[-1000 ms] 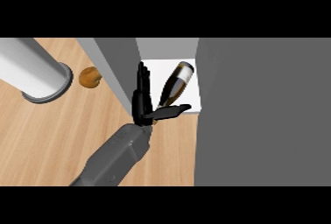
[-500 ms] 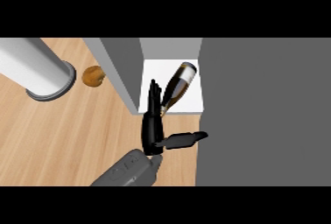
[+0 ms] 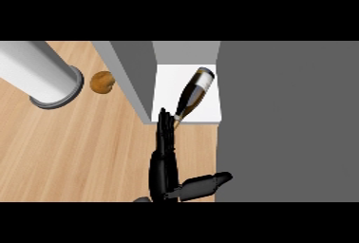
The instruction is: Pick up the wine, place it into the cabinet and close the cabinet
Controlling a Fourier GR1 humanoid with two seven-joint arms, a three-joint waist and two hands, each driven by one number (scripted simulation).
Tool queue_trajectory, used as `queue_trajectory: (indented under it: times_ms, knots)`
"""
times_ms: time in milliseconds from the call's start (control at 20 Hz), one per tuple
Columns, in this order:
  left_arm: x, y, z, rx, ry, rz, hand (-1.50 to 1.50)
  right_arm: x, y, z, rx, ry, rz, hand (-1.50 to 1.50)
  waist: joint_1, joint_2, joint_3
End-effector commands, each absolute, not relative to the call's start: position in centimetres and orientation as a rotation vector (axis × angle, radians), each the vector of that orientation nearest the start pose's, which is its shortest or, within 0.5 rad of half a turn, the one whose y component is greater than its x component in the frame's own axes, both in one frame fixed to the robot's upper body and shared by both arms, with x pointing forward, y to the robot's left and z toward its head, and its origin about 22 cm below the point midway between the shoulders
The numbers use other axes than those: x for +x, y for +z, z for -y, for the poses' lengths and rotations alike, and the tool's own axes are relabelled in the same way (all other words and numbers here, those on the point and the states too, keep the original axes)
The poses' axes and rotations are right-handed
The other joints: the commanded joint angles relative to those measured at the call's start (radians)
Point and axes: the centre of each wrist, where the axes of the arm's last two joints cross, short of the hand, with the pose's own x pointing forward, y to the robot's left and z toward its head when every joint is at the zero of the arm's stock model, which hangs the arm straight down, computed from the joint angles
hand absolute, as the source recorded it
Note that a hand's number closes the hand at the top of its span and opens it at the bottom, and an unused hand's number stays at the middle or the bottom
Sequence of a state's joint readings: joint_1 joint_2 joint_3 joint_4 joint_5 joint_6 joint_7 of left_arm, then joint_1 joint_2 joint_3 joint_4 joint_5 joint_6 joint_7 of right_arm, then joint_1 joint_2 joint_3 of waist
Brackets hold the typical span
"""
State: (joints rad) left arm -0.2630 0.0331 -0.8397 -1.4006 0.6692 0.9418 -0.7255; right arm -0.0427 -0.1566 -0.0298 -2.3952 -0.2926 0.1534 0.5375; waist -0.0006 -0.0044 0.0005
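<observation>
Since pulled back, hand (image 3: 167, 163) off wine (image 3: 192, 97).

Wine bottle (image 3: 193, 95) lying inside cabinet (image 3: 186, 121); left hand open, fingertips near bottle neck

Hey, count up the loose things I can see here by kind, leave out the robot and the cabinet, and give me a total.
Wine bottle: 1
Grey cylinder: 1
Round brown item: 1
Total: 3
</observation>
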Motion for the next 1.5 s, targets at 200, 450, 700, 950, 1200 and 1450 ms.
queue_trajectory:
  times_ms: [200, 450, 700, 950, 1200, 1450]
  knots:
    - [15.7, 1.2, -5.4, -0.040, 0.332, 1.908, -1.50, 13.7, 20.7, 24.3, 0.289, 0.325, 1.906, -1.50, -0.001, 0.000, 0.000]
    - [13.6, 2.3, -6.9, -0.093, 0.306, 1.936, -1.50, 15.4, 20.1, 24.1, 0.375, 0.364, 1.845, -1.50, 0.002, 0.001, 0.000]
    - [12.2, 2.9, -9.4, -0.151, 0.228, 1.921, -1.50, 13.7, 20.2, 23.1, 0.417, 0.445, 1.792, 1.50, -0.004, 0.000, 0.000]
    - [10.2, 4.4, -12.6, -0.204, 0.183, 1.924, -1.50, 13.1, 20.9, 23.3, 0.386, 0.501, 1.842, 1.50, -0.004, -0.001, -0.001]
    - [9.5, 5.4, -14.9, -0.192, 0.184, 1.919, -1.50, 13.9, 19.6, 22.0, 0.495, 0.520, 1.751, 1.50, 0.001, 0.000, -0.001]
    - [9.5, 5.2, -17.3, -0.133, 0.217, 1.949, -1.50, 13.8, 18.4, 21.0, 0.612, 0.456, 1.647, 1.50, 0.004, 0.000, -0.001]
